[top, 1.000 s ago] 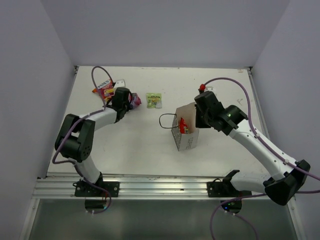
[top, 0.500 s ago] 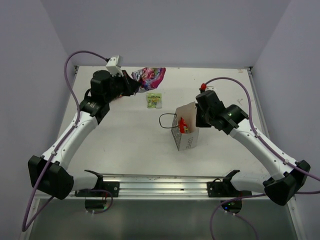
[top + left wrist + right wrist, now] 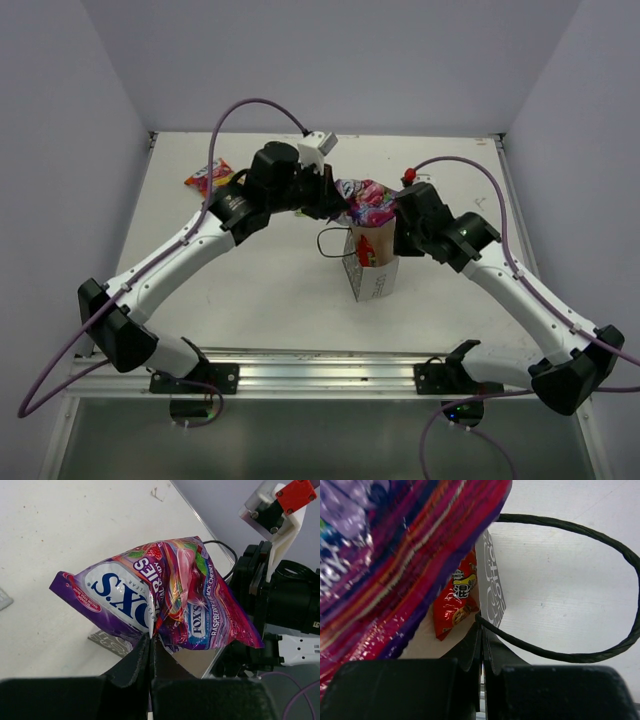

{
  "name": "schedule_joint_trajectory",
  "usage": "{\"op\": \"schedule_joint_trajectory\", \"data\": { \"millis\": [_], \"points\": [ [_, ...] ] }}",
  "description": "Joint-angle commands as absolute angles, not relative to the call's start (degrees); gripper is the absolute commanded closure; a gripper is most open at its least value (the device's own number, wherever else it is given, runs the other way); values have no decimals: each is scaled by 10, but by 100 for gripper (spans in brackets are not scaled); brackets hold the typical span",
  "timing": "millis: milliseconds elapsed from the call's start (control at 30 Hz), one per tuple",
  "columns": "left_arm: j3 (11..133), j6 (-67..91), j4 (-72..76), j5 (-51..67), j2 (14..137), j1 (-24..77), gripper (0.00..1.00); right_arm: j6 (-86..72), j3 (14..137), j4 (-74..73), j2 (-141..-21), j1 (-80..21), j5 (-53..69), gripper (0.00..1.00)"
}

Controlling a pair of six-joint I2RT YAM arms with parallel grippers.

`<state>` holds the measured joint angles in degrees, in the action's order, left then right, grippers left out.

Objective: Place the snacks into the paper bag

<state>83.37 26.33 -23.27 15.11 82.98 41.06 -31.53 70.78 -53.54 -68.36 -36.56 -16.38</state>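
Note:
My left gripper (image 3: 341, 207) is shut on the purple packet (image 3: 368, 203) and holds it just above the open mouth of the white paper bag (image 3: 374, 277). In the left wrist view the fingertips (image 3: 150, 639) pinch the packet's (image 3: 165, 595) lower edge, with the bag (image 3: 107, 642) beneath. My right gripper (image 3: 397, 238) is shut on the bag's right rim; in the right wrist view it (image 3: 481, 630) pinches the wall (image 3: 493, 592) by the black cord handle (image 3: 600, 645). The red-orange packet (image 3: 454, 606) lies inside the bag. The red-yellow packet (image 3: 208, 176) lies at the back left. The pale green packet is hidden.
The left arm (image 3: 200, 240) stretches diagonally across the table's middle toward the bag. The right arm (image 3: 500, 270) runs along the right side. Walls close the table on the left, back and right. A metal rail (image 3: 320, 375) lines the near edge.
My left arm has lifted the purple packet from the back left and swung it right to above the bag. My right gripper has stayed on the bag's rim.

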Motion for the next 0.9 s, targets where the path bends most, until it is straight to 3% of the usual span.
{"op": "schedule_joint_trajectory", "data": {
  "millis": [0, 167, 333, 467, 700, 867],
  "points": [
    [884, 248, -300, 136, 831, 431, 100, -324, 700, -528, -668, -363, -161, 100],
    [867, 244, -357, 144, 845, 449, 100, -329, 696, -526, -666, -364, -156, 100],
    [953, 207, -493, 91, 922, 468, 100, -330, 693, -525, -666, -363, -155, 100],
    [981, 197, -490, 75, 932, 479, 100, -332, 690, -525, -664, -363, -154, 100],
    [1231, 181, -618, 35, 1049, 506, 100, -333, 689, -527, -660, -363, -163, 100],
    [1196, 188, -647, 12, 1033, 517, 100, -330, 693, -532, -661, -362, -170, 100]
  ]
}}
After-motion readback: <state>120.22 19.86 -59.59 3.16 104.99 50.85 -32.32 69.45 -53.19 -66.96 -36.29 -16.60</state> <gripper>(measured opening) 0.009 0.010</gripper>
